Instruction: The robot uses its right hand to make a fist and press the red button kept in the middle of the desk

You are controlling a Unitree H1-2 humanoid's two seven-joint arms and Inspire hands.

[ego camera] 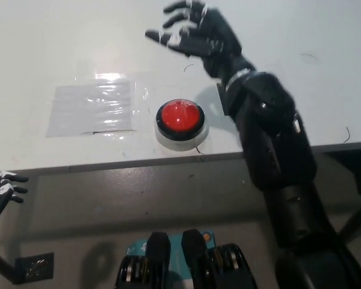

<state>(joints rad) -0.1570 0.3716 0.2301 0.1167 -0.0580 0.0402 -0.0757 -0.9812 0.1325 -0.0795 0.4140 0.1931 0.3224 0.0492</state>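
The right hand (195,33) hovers with fingers spread wide, holding nothing, at twelve o'clock from the glossy domed red button (180,116) near the desk (48,48) edge. The left hand (1,191), partly cut off at eight o'clock, shows loosely spread fingers.

A white desk (60,48) fills the upper part of the view, its front edge running across the middle. A clear plastic sheet (93,108) lies taped flat on it at left, catching a bright glare from overhead light. Below the edge, grey floor (108,211) shows, with a dark desk leg (356,220) at right.
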